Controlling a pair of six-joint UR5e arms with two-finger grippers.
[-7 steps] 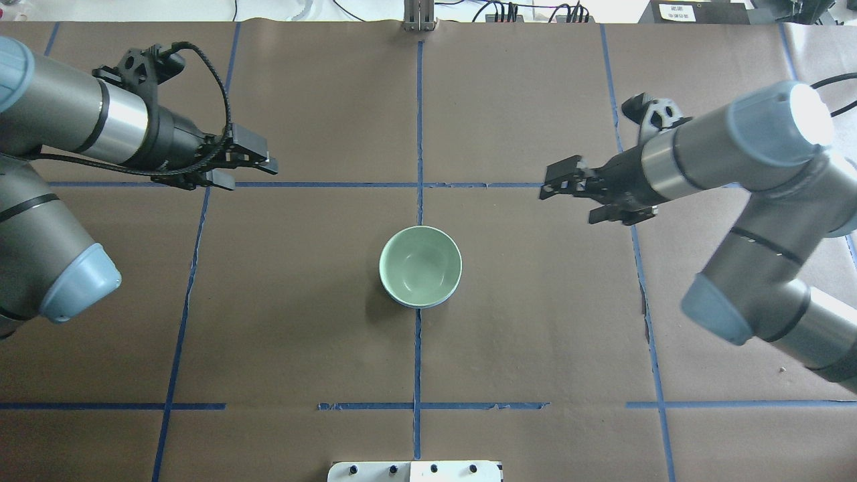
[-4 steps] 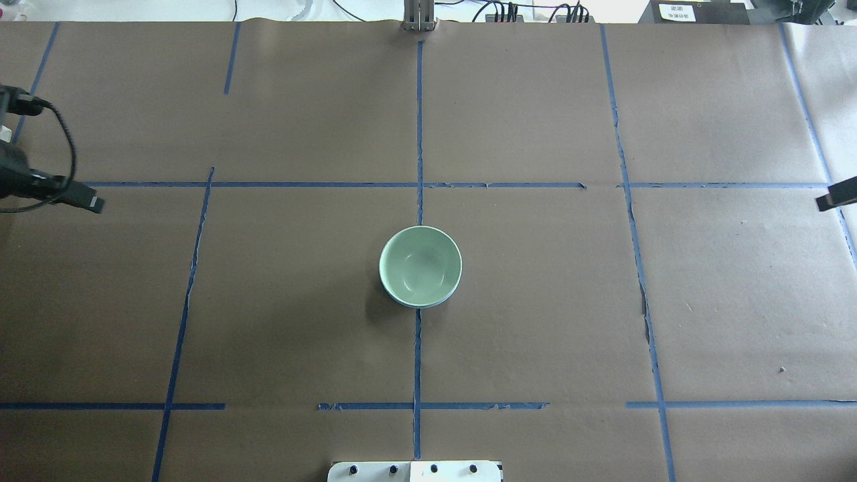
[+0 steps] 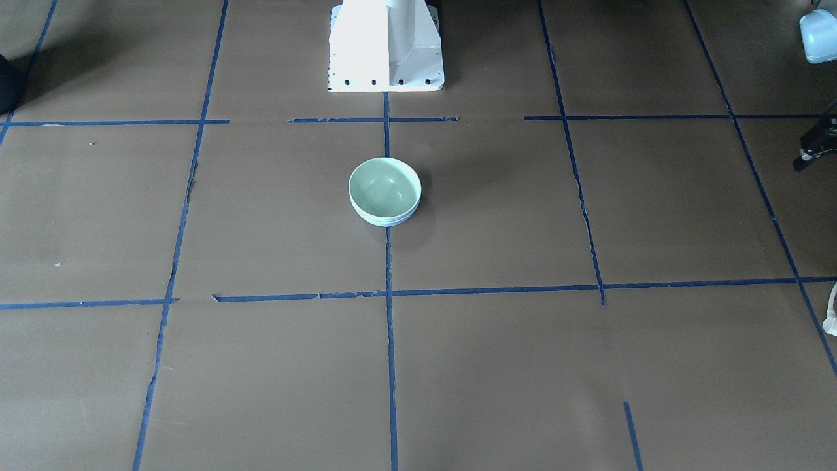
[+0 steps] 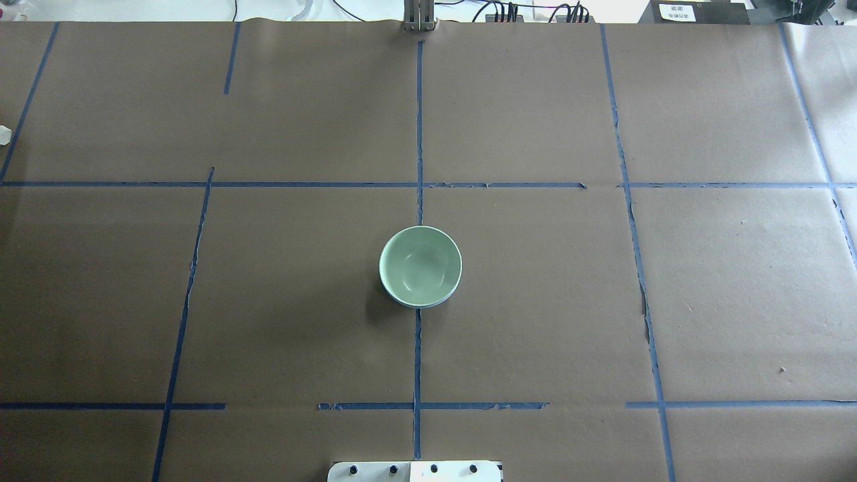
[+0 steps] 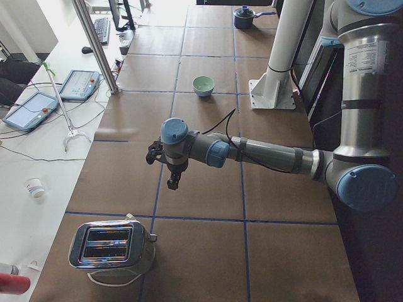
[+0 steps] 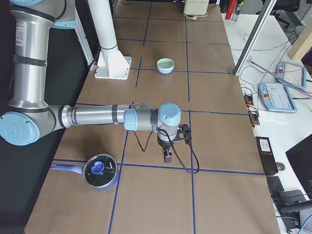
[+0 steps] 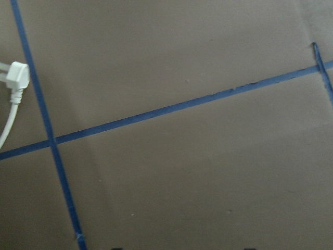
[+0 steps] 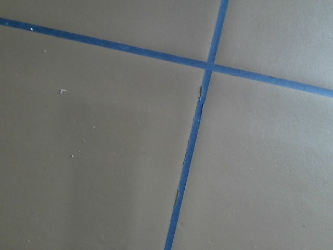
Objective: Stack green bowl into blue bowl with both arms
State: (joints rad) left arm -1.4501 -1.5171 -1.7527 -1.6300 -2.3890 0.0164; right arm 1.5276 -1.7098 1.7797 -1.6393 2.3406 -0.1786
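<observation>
The green bowl [image 4: 420,264] sits nested inside the blue bowl [image 4: 423,305] at the table's middle. Only a thin blue rim shows under it. The stack also shows in the front view, with the green bowl [image 3: 384,188] above the blue rim [image 3: 387,222], and small in both side views. My left gripper [image 5: 172,183] hangs over bare table far from the bowls, holding nothing. My right gripper [image 6: 167,157] does the same at the other end. The left one is open, but I cannot tell whether the right one is open or shut. Both wrist views show brown paper and blue tape, and the left one also a white plug with its cord.
A silver toaster [image 5: 112,246] stands near my left gripper at the table's end. A blue pot with a glass lid [image 6: 100,171] lies near my right arm. The white pedestal [image 3: 386,46] stands behind the bowls. A white plug [image 7: 14,78] lies on the paper.
Both arms have swung outward and left the overhead view, the left to the left and the right to the right. The stacked bowls have not moved.
</observation>
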